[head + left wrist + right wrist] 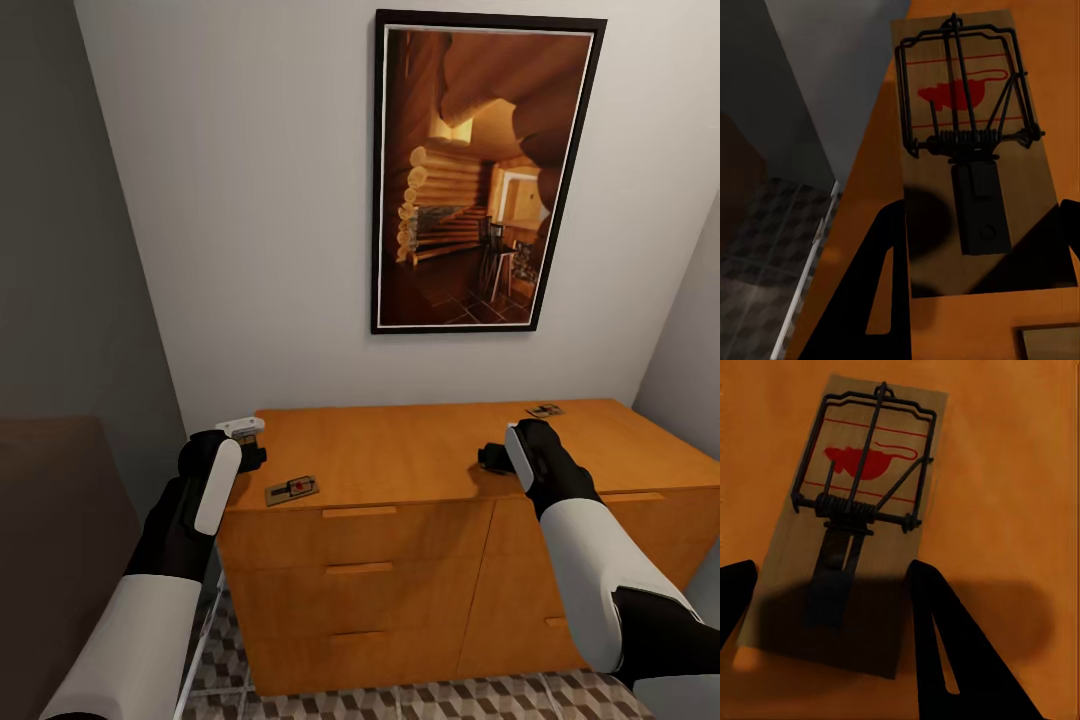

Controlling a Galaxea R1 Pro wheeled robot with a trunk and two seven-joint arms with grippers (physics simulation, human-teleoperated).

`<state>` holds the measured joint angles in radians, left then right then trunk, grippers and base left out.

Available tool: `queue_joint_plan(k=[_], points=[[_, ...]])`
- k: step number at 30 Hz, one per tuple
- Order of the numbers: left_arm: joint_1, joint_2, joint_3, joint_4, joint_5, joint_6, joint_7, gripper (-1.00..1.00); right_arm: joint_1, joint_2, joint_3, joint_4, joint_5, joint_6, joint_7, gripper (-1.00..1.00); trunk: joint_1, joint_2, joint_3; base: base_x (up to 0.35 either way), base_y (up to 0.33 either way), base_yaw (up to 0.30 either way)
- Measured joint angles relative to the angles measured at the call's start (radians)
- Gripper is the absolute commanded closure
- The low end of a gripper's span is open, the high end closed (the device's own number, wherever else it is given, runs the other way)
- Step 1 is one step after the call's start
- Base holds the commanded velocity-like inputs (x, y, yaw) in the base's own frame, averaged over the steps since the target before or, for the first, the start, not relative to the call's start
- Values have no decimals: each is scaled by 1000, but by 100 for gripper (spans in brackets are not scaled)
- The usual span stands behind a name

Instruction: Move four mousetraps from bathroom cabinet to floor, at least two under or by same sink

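Orange-brown wood fills the lower middle of the head view: the wide wooden cabinet (400,560) with slim bar handles stands against a white wall, under a tall black-framed picture of a log-cabin interior (485,170) in the upper right of the frame. On the cabinet's flat top, low and left of centre, lies a small flat brown wooden mousetrap with a red spot (292,489); a second mousetrap (545,410) lies far back on the top, right of centre. The left tool (245,445) hangs over the top's left end, the right tool (492,458) over the top right of centre. In the left wrist view the left tool (979,255) stands spread, its dark fingers (881,300) on either side of a pale wooden mousetrap with black wire and a red mouse print (975,150) lying flat on the wood; whether they touch it I cannot tell. The corner of another slab (1050,341) shows at the lower right of that frame. In the right wrist view the right tool (832,607) is likewise spread, one dark finger (952,645) beside a similar mousetrap (855,525) flat on the top, not clamped. Cube-patterned brown and beige floor tiles (480,700) run along the bottom edge of the head view.
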<state>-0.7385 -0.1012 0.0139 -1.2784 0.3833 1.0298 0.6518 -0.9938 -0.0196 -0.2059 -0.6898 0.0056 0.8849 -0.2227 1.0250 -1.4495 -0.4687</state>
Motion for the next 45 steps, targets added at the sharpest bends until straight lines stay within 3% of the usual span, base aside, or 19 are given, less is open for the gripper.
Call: queue_joint_plan(k=[14,16,20,28,45], points=[[0,-1,0,0,-1,0,0,100,0,-5,-4,-16,-11,25,-2,100,0,0,0,0,0,0],[0,-1,0,0,-1,0,0,100,0,-8,-4,-31,-10,61,-2,100,0,0,0,0,0,0],[0,-1,0,0,-2,0,0,100,0,-13,-5,-152,-3,158,-3,100,0,0,0,0,0,0],[0,-1,0,0,-2,0,0,100,1,-16,-5,-289,-5,158,1,100,0,0,0,0,0,0],[0,-1,0,-1,-2,0,0,100,1,-16,-3,-303,-15,158,9,100,0,0,0,0,0,0]])
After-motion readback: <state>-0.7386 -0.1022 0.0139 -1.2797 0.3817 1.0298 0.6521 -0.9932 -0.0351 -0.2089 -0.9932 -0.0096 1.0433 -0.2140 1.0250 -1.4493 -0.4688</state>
